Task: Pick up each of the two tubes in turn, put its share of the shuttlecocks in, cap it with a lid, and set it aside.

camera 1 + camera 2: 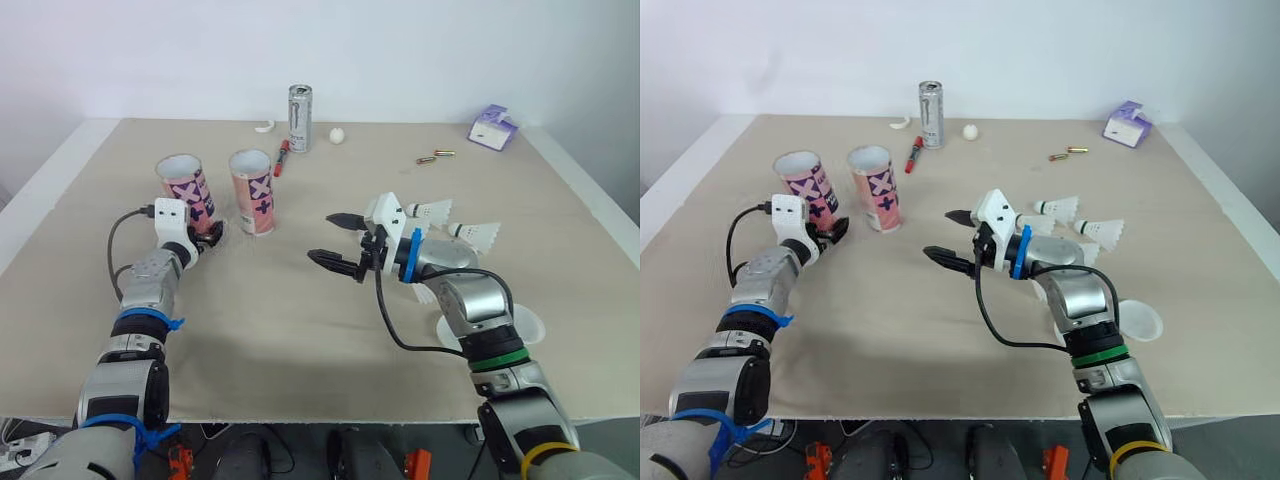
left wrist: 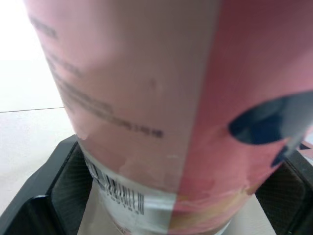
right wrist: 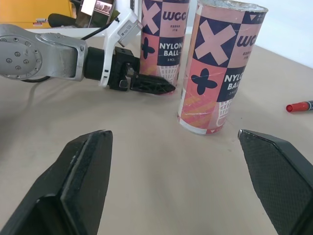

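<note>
Two pink printed cardboard tubes stand upright, open ends up, just beside each other on the beige table (image 1: 300, 330), on my left side.

L gripper (image 1: 208, 236): jaws wide, straddling the base of the outer tube (image 1: 187, 190), one finger (image 2: 54, 191) on each side. Pads look just off the wall; contact can't be confirmed. Tube's foot is on the table.

R gripper (image 1: 325, 238): jaws wide, empty, hovering mid-table and facing the inner tube (image 1: 253, 190).

White shuttlecocks (image 1: 432, 209) lie near my R forearm. A white round lid (image 1: 1140, 322) lies beside my R elbow.

Handling, est.:
- Tube is empty, so v. light. Thin card wall is stiff lengthwise but will probably dent or go oval under a hard squeeze; use min. force.
- Print looks smooth, so some slip is likely.
- Hold is low, so the tube may tip when lifted. Nearer mid-height would be steadier, clear of the rim so the mouth stays round for the lid.
- Shuttlecocks are feather-light w/ fragile skirts; take them by the cork.
</note>
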`<state>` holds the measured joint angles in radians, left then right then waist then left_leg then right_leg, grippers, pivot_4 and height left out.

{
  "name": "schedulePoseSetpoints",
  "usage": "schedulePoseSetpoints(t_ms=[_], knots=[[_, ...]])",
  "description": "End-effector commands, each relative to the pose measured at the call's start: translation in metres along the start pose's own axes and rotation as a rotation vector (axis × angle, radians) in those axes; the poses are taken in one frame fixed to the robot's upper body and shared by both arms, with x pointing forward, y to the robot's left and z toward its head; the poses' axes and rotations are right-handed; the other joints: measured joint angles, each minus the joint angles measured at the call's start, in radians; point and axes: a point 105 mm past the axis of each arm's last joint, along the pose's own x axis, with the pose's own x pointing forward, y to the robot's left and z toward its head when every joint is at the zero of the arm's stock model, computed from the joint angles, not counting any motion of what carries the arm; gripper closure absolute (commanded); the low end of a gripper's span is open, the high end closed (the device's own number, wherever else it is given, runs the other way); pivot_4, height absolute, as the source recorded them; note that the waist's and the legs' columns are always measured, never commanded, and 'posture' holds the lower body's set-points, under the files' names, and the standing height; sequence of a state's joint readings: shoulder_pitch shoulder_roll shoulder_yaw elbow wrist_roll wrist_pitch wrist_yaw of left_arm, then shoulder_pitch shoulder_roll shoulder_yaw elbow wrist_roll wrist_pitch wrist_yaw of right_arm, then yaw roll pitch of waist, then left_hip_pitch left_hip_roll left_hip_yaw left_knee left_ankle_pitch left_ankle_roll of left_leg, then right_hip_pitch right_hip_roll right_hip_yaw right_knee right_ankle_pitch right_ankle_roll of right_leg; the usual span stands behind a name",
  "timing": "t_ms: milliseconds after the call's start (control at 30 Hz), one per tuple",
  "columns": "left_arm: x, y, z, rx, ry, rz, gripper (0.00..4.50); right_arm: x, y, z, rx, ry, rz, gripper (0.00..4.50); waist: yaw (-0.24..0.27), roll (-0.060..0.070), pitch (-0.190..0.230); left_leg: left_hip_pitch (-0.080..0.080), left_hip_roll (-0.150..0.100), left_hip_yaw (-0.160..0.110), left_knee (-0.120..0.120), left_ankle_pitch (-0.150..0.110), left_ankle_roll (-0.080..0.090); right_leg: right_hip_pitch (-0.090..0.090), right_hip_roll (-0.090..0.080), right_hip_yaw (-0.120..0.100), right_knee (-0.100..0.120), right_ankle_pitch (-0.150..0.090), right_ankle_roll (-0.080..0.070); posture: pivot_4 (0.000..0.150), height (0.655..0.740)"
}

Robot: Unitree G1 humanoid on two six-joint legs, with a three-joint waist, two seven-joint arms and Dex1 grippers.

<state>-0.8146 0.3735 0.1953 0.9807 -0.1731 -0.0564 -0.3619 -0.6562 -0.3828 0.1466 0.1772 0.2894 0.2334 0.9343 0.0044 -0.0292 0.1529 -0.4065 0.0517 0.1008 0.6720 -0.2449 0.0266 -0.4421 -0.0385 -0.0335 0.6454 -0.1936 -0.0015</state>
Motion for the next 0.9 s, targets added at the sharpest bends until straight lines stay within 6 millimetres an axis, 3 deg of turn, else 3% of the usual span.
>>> schedulePoseSetpoints(t_ms=[33,300,533,667,900], knots=[[0.003,0.001,0.020,0.030,-0.070,-0.004,1.49,-0.006,-0.003,0.017,-0.045,-0.047,-0.016,0.00,0.000,0.000,0.000,0.000,0.000,0.000,0.000,0.000,0.000,0.000,0.000,0.000,0.000,0.000,0.000,0.150,0.7400],[-0.003,0.011,0.018,0.060,-0.086,0.006,1.50,-0.010,-0.003,0.018,-0.046,-0.046,-0.027,0.00,0.000,0.000,0.000,0.000,0.000,0.000,0.000,0.000,0.000,0.000,0.000,-0.001,0.000,-0.001,0.000,0.150,0.7400],[-0.028,0.011,0.027,0.191,-0.147,-0.169,1.50,-0.022,0.009,0.020,-0.045,-0.059,-0.035,0.00,-0.002,0.000,0.000,-0.001,0.000,0.000,-0.001,-0.001,-0.001,-0.001,0.000,-0.001,0.000,-0.002,-0.001,0.150,0.7400],[-0.055,-0.004,0.021,0.302,-0.126,-0.368,1.50,-0.031,0.019,0.022,-0.034,-0.068,-0.055,0.00,-0.003,0.000,0.000,0.000,0.003,-0.001,-0.001,-0.003,-0.004,-0.001,0.000,-0.001,0.000,-0.003,-0.002,0.150,0.7400],[-0.100,-0.049,0.007,0.526,0.031,-0.803,1.50,-0.049,0.036,0.024,-0.009,-0.058,-0.101,0.00,0.003,0.000,0.000,0.000,0.004,-0.001,-0.001,-0.003,-0.005,-0.001,-0.001,-0.002,0.000,-0.005,-0.002,0.150,0.7400]])
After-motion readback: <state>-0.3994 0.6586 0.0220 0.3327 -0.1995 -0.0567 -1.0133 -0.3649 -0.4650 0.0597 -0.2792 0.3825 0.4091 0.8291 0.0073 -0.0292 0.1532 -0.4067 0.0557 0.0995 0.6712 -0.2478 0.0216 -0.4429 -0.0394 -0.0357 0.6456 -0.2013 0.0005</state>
